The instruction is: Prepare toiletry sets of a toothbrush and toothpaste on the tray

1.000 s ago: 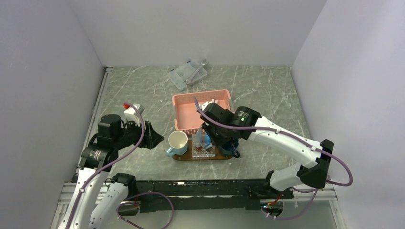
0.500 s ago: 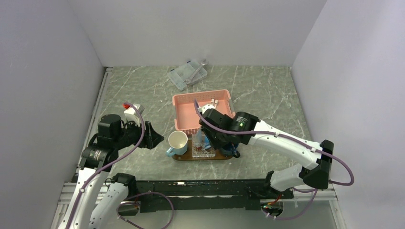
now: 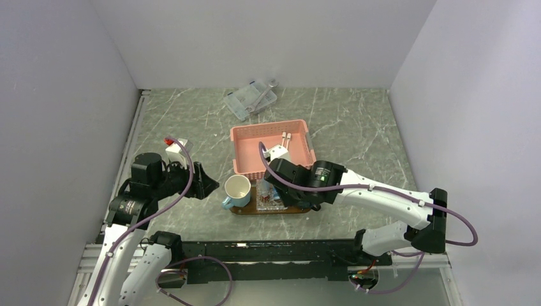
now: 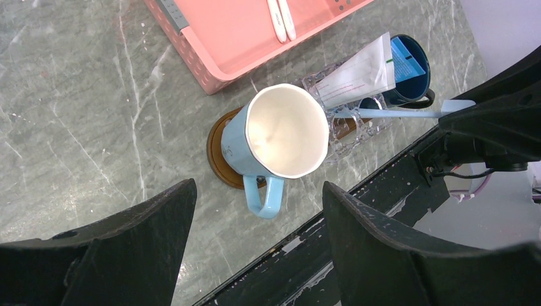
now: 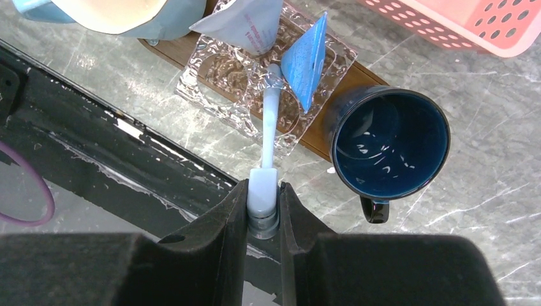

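My right gripper (image 5: 263, 207) is shut on the thick end of a pale blue toothbrush (image 5: 268, 127). The brush's far tip reaches the clear glass holder (image 5: 217, 70) on the dark-brown tray (image 5: 357, 80). In that holder stand the two toothpaste tubes, a pale one (image 5: 245, 25) and a bright blue one (image 5: 305, 60). A dark blue mug (image 5: 389, 143) sits on the tray's right end and a light blue mug (image 4: 284, 131) on its left end. To the left of the tray (image 3: 245, 210) my left gripper (image 4: 258, 188) hangs open and empty.
The pink basket (image 3: 271, 150) stands just behind the tray with two white toothbrushes (image 4: 281, 19) lying in it. A clear plastic box (image 3: 250, 100) lies at the back of the table. The black front rail (image 5: 96, 153) runs close under my right gripper.
The right arm has come nearer and lower with the toothbrush, bringing its tip to the glass holder and uncovering the basket's toothbrushes. The left arm has not moved.
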`<state>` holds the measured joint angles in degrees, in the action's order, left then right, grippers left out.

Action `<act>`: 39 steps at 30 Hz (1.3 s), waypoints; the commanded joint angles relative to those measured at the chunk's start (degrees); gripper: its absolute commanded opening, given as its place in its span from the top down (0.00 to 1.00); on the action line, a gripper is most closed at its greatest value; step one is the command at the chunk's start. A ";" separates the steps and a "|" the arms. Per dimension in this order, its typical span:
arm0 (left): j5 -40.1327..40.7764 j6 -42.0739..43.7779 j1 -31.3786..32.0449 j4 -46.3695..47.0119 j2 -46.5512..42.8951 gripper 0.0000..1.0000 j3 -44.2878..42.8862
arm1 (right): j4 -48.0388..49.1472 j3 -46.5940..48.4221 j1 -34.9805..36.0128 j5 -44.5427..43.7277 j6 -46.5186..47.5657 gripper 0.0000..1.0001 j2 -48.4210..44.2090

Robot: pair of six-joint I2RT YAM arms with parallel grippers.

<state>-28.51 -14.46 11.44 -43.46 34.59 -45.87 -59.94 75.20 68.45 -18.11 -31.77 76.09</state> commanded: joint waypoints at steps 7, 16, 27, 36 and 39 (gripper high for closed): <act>0.48 -0.13 -0.20 2.37 -0.14 0.23 0.25 | 3.74 -2.50 2.03 -5.36 -3.76 1.00 -1.93; 0.83 -0.24 -0.24 2.35 -0.01 0.23 0.25 | 5.05 -4.44 2.79 -5.97 -4.62 0.91 -2.27; 0.65 -0.24 -0.24 2.58 0.43 0.23 0.36 | 5.37 -3.94 2.93 -5.53 -3.59 0.66 -4.10; 0.56 -0.26 -0.23 2.51 0.52 0.23 0.34 | 5.81 -2.61 3.01 -5.18 -2.65 0.62 -6.53; 0.56 -0.16 -0.19 2.48 0.69 0.23 0.22 | 5.74 -1.39 3.01 -6.00 -1.87 0.61 -7.30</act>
<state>-28.12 -14.48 11.44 -42.70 35.07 -45.30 -55.81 70.96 71.09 -22.50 -34.74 70.96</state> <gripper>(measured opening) 0.774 0.378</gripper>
